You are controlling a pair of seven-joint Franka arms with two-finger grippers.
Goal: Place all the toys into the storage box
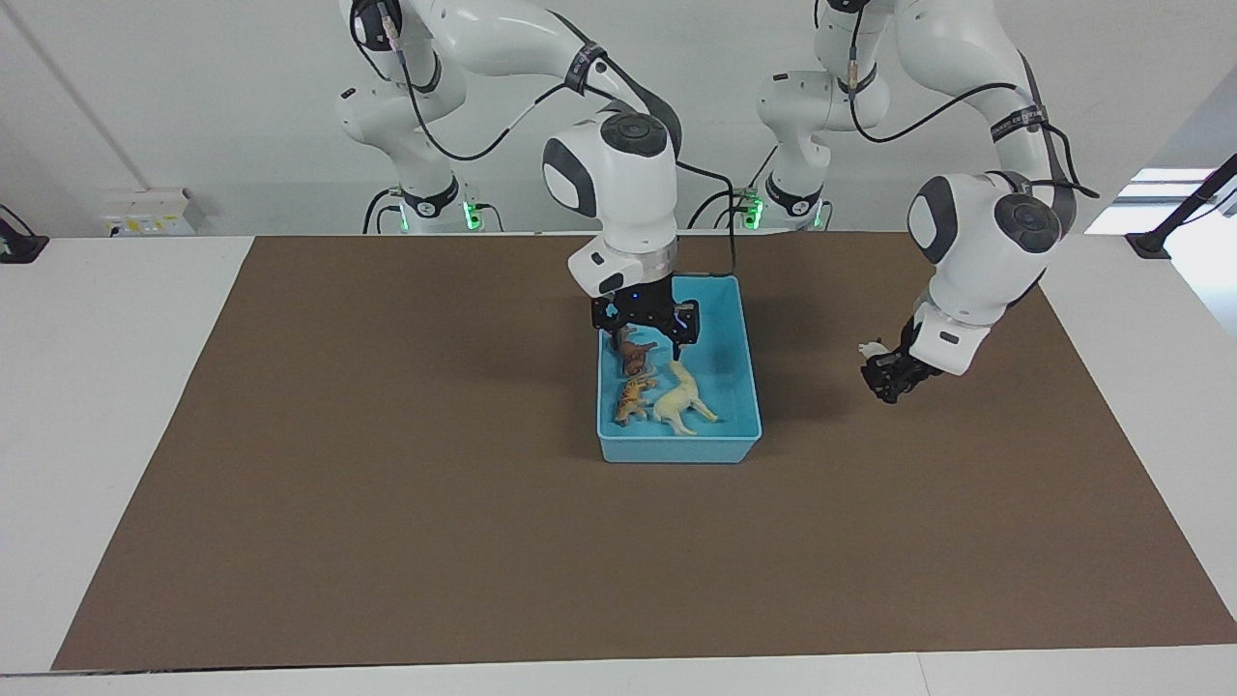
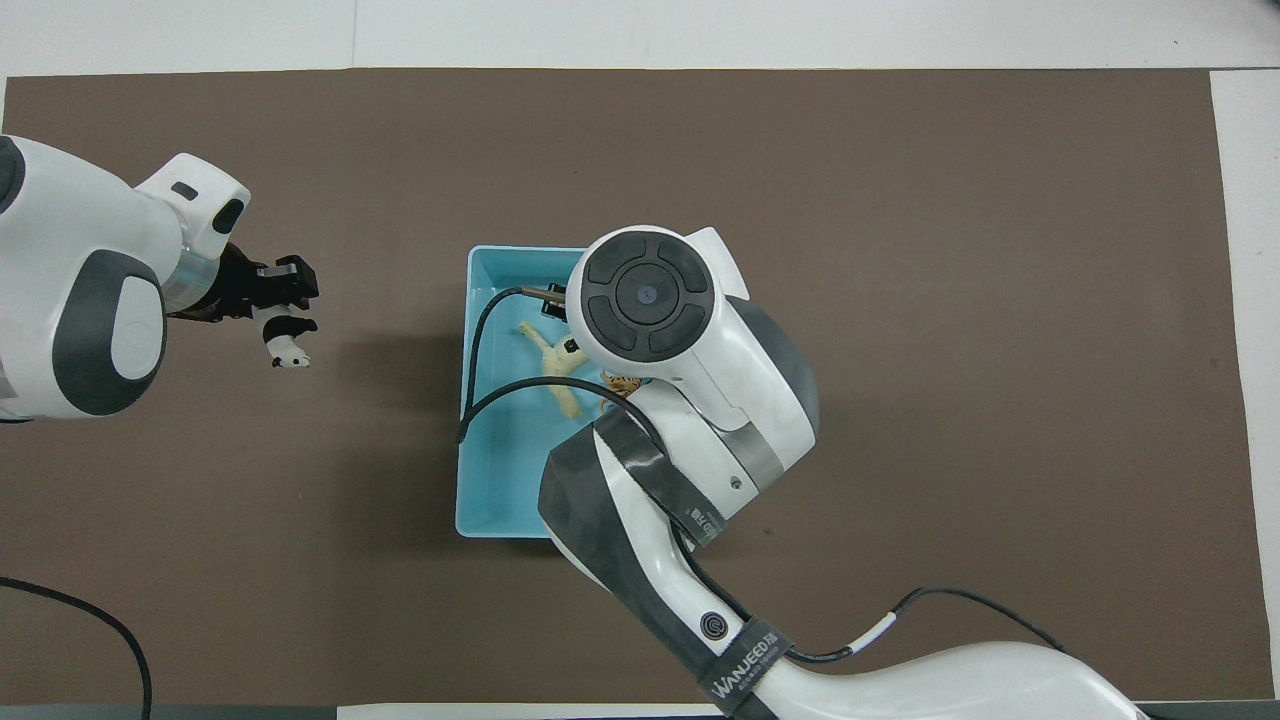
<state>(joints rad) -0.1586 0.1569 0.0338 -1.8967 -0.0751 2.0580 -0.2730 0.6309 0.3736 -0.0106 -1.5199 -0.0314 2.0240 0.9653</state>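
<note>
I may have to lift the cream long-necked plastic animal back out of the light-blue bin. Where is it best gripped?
Probably the torso of the cream long-necked plastic animal, from straight above: it lies on its side in the light-blue bin, and the torso is thicker than neck or legs.

four toys, one storage box

The storage box is smooth light-blue plastic with a slight sheen. The cream camel, orange spotted cat, brown lion and panda look like moulded plastic. The brown mat is matt, paper-like. The arm shells are glossy white, with matt black grippers
</note>
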